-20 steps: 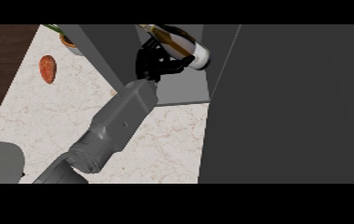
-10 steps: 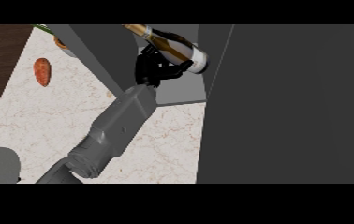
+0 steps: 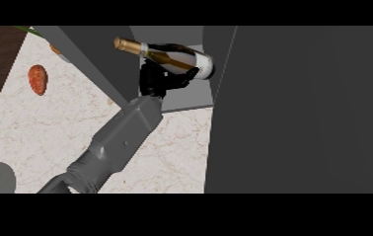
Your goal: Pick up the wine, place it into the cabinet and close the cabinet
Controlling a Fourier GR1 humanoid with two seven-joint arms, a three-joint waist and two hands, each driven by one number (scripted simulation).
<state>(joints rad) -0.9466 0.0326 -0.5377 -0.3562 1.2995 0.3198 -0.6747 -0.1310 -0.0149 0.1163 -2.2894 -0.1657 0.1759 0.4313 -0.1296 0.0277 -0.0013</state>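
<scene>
- Head view, far left: a strip of dark brown is seen along the upper left edge, beside the pale marbled surface.
- An orange-red oval object is seen lying on the surface, well apart from the arm; what it is cannot be told.
- A second orange item is partly hidden behind the cabinet's grey side wall, and only a sliver is shown.
- A grey forearm is seen rising from the lower left edge toward the cabinet opening; which arm it is cannot be told for certain, though it is probably the left.
- The black hand is placed at the cabinet's open front, with its fingers curled round the lower body of the wine.
- The wine is held tilted, gold-foiled neck pointing up and left, base toward the right, inside the opening and above the cabinet's floor.
- The right half is filled by a dark grey panel, apparently the open cabinet door.
</scene>
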